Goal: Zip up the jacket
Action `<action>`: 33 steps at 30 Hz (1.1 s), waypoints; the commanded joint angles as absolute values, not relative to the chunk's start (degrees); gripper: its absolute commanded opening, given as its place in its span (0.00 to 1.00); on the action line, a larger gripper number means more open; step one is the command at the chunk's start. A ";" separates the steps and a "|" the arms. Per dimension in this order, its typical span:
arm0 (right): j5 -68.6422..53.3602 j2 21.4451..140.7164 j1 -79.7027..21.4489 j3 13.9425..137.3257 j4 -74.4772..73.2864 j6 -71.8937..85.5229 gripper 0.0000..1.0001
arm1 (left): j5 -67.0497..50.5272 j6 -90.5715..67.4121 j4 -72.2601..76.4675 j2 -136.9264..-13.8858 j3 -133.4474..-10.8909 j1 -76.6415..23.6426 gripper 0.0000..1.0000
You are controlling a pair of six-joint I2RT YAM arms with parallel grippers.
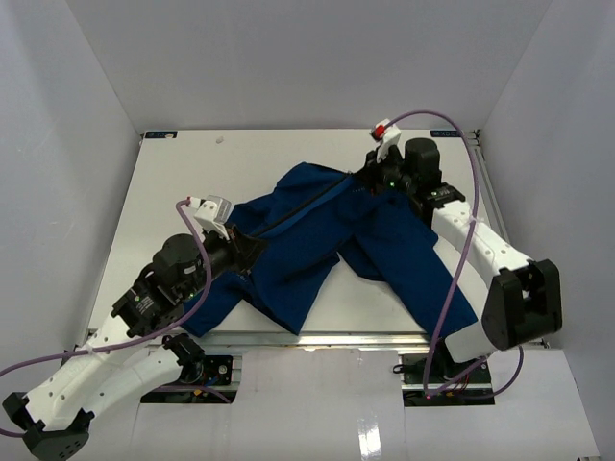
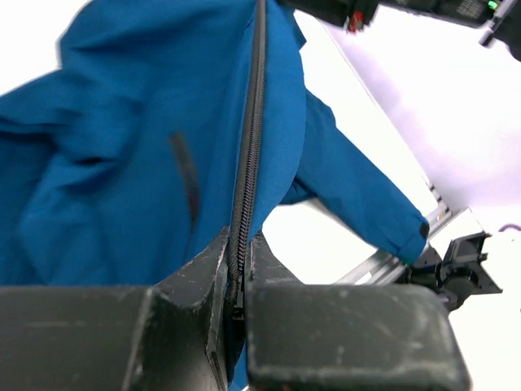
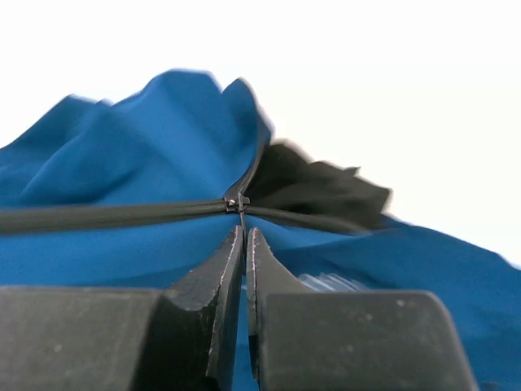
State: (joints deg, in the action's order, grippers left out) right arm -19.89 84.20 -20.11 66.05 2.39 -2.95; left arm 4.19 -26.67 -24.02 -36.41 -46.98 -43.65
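Note:
The royal-blue jacket (image 1: 317,240) lies spread across the table, its black zipper line (image 1: 298,213) running from lower left to upper right. My left gripper (image 1: 248,252) is shut on the bottom end of the zipper (image 2: 236,277), which stretches taut away from its jaws. My right gripper (image 1: 370,178) is at the collar end, shut on the thin pull tab of the zipper slider (image 3: 237,202). Past the slider the two sides part and the black lining (image 3: 317,189) shows.
One sleeve (image 1: 423,274) runs toward the near right table edge under the right arm. The white table (image 1: 192,173) is enclosed by white walls. A metal rail (image 1: 317,336) lines the near edge.

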 commanded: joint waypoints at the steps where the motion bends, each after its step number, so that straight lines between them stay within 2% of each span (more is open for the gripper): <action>1: -12.12 89.97 -12.39 75.11 4.31 -4.16 0.08 | 7.76 -27.25 -28.65 -32.89 -49.84 -43.67 0.00; 14: -10.67 108.66 -2.82 94.39 2.37 -5.13 0.08 | 25.89 -27.46 -42.62 -26.30 -56.99 -43.68 0.00; 26: -8.09 120.55 1.46 112.04 2.06 -4.53 0.08 | 39.90 -27.83 -45.89 -24.75 -58.76 -43.59 0.00; 30: -11.61 122.14 1.76 115.60 2.31 -4.08 0.08 | 35.86 -28.48 -43.58 -24.55 -57.49 -43.59 0.00; 33: -18.06 121.97 1.46 115.20 6.17 -1.43 0.08 | 20.33 -28.97 -35.52 -24.19 -51.21 -43.59 0.00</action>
State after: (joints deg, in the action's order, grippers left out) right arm -25.76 120.94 -3.85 111.65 -5.98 -1.27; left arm 28.16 -28.77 -41.91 -27.63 -54.05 -44.04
